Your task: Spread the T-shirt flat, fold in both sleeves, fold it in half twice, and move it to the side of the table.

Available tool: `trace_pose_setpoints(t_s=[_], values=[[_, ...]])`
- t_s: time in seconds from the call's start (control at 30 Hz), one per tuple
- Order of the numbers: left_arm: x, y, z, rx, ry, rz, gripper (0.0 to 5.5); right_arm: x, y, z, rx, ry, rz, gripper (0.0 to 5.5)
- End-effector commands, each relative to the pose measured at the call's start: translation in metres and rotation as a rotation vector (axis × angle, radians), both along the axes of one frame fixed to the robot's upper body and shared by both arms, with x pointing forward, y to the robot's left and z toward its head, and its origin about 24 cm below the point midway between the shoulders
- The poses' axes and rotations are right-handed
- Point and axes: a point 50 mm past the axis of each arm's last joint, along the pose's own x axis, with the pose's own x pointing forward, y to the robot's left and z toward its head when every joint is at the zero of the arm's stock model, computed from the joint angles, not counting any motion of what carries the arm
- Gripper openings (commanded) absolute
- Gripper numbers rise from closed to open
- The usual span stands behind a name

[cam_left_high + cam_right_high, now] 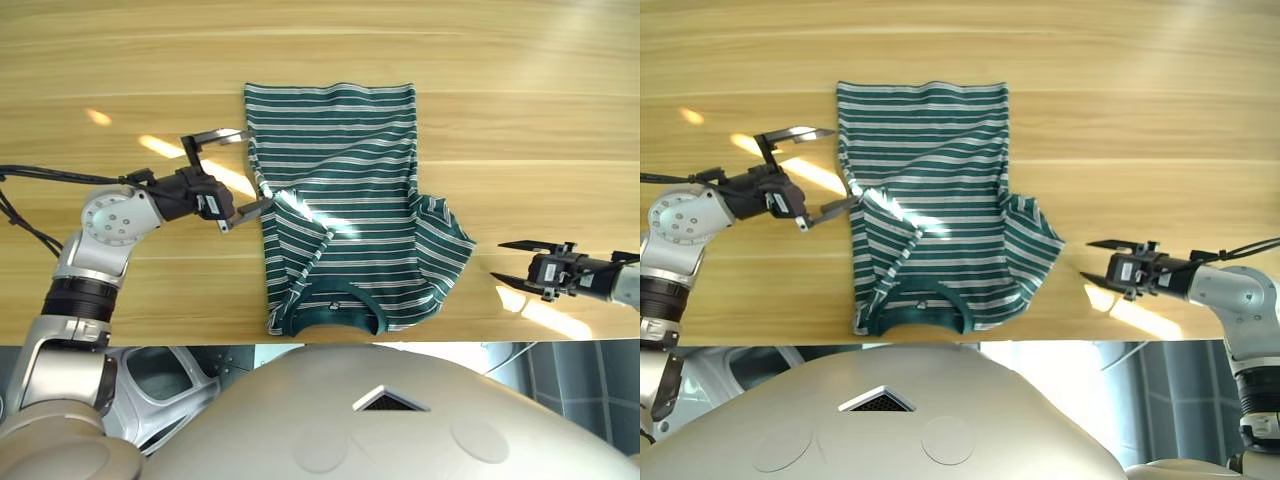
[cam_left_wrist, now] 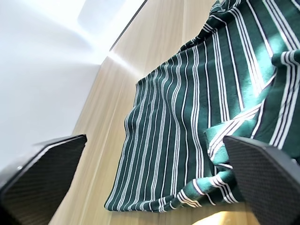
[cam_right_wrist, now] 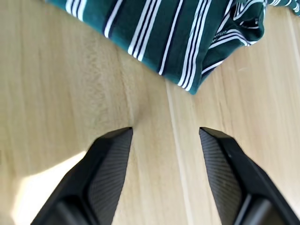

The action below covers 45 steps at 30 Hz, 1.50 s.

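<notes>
A dark green T-shirt [image 1: 340,200] with white stripes lies on the wooden table [image 1: 520,120], collar toward the near edge. Its left sleeve is folded in over the body; the right sleeve [image 1: 445,240] still sticks out, a little rumpled. My left gripper [image 1: 238,172] stands open at the shirt's left edge, one fingertip above the fabric, nothing held. The left wrist view looks along the striped cloth [image 2: 187,140] between the open fingers. My right gripper [image 1: 512,265] stands open just right of the right sleeve, low over the table; the sleeve's edge [image 3: 187,61] lies in front of its fingers.
Bare wood surrounds the shirt on the far side and on both sides. The table's near edge [image 1: 150,342] runs just below the collar. Bright sun patches [image 1: 160,145] lie on the wood at left and near the right gripper.
</notes>
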Motion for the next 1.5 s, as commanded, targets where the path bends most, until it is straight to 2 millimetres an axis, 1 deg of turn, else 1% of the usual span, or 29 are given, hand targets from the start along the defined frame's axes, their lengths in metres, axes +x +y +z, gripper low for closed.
trace_pose_setpoints(t_s=[0.03, 0.13, 0.23, 0.5, 0.87, 1.17, 1.2, 1.3, 1.5], values=[[-0.004, -0.002, -0.005, -0.008, 0.007, -0.001, 5.40, 0.002, 0.007, -0.017, -0.016, 0.017, 0.005, 2.63], [-0.005, -0.005, -0.005, -0.018, 0.009, -0.001, 5.40, 0.004, 0.008, -0.026, -0.033, 0.019, -0.004, 2.63], [-0.005, -0.005, -0.005, -0.022, 0.007, -0.001, 5.40, 0.004, 0.008, -0.031, -0.038, 0.021, -0.002, 2.63], [-0.004, -0.006, -0.004, -0.021, -0.002, 0.007, 5.40, 0.001, 0.016, -0.040, -0.019, 0.049, 0.043, 2.63], [-0.002, -0.007, -0.005, -0.016, -0.005, 0.006, 5.40, -0.001, 0.026, -0.047, 0.014, 0.063, 0.080, 2.63], [-0.001, -0.008, -0.006, -0.013, -0.004, 0.005, 5.40, -0.002, 0.040, -0.059, 0.030, 0.110, 0.124, 0.98], [-0.001, -0.008, -0.006, -0.012, -0.005, 0.004, 5.40, -0.001, 0.042, -0.060, 0.034, 0.113, 0.128, 0.64], [-0.001, -0.007, -0.006, -0.010, -0.006, 0.006, 5.40, 0.000, 0.043, -0.059, 0.038, 0.112, 0.134, 0.04], [-0.001, -0.008, -0.007, -0.010, -0.005, 0.005, 5.40, 0.002, 0.043, -0.055, 0.042, 0.100, 0.132, 0.02]])
